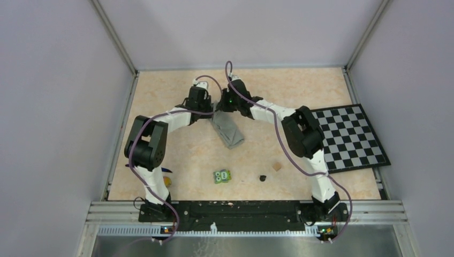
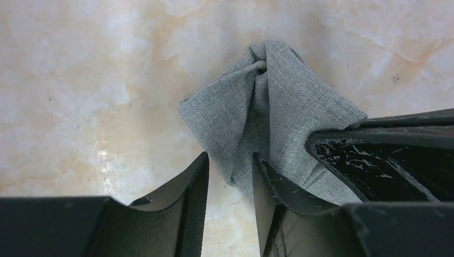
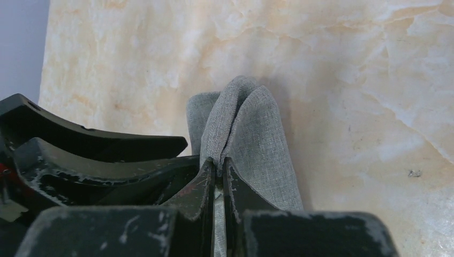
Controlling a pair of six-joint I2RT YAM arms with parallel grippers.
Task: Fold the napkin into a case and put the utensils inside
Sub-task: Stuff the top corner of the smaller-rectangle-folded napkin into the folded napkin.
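Grey napkin: bunched strip at far middle of desk, far end at both arms' tips.
Grip: right pincer clamped on cloth fold; left pincer half spread, cloth edge dipping into gap, touching one finger, not gripped.
To do well: left should bite one corner layer, not whole bunch. Then draw corners apart evenly, keep cloth taut, lay flat before folding.
Toy utensils near left arm base, partly hidden.

We are looking into a robotics lab work cell, not a lived-in room: plain pale panels box in a marble-patterned tabletop, a slotted aluminium rail along the near edge carries two bolted robot arms, purple cables loop over their links, and a black-and-white checkerboard mat lies on the right side.
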